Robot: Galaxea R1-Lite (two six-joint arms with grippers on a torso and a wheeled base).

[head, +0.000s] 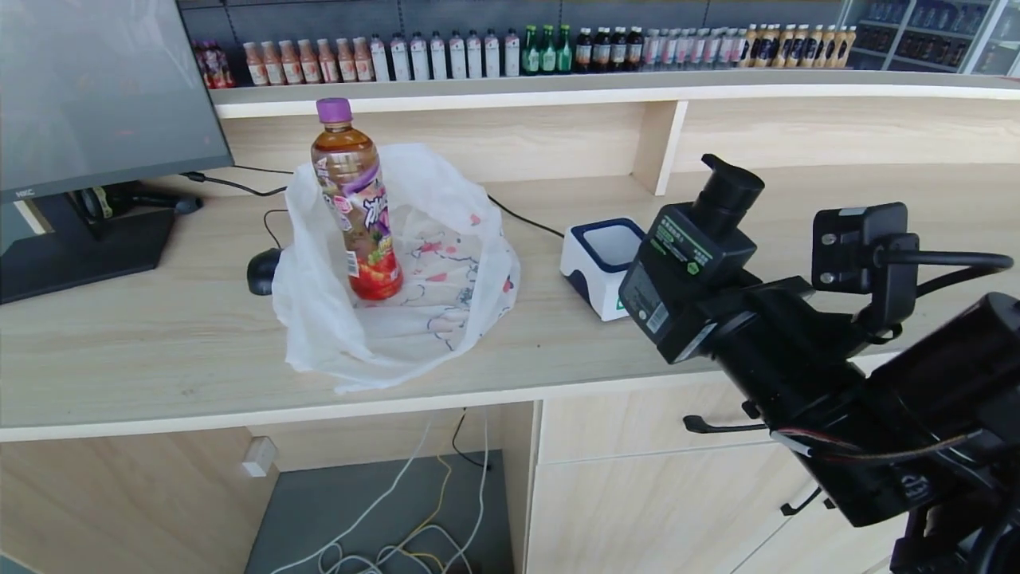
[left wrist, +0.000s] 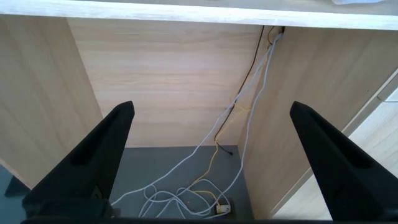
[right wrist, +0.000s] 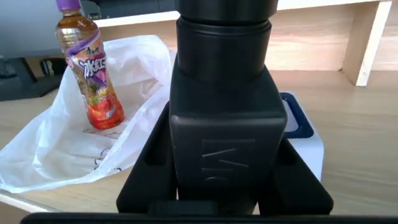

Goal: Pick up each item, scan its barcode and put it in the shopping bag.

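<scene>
**A:** Where does everything stand?

**B:** In the head view the right claw [right wrist: 217, 186] is at centre right, clamped on a black bottle [head: 692, 243]. The bottle hangs tilted, cap pointing up and away, just right of the scanner [head: 598, 263]. The bag [head: 446, 263] lies open on the table [head: 159, 343] at centre left, with a tea bottle [head: 356, 207] upright inside it.

**A:** And the left claw [left wrist: 211, 109]?

**B:** Its fingers [left wrist: 93, 162] are spread wide and hold nothing. It is below the table's edge, looking at cables [left wrist: 186, 199] on the floor.

**A:** So the step is the scan. How should it be done well?

**B:** That's my reading. I'd roll the wrist until the barcode faces the scanner's window, then hold the bottle near it and steady, without touching. The grip should stay firm, because a tilted bottle may slip. For the bag afterwards, I'd bring the black bottle down beside the tea bottle, not against it. The tea bottle is tall and would probably tip at a nudge.

**A:** What can't you make out?

**B:** The barcode, for one. A pale patch low on the black bottle's side may be it, but it's too small to be sure. The bottle also covers the scanner's right edge, so I can't tell whether the two touch. From the head the right claw's fingers are lost behind the bottle and arm. The monitor [head: 96, 88] at upper left is cut off by the frame.
</scene>
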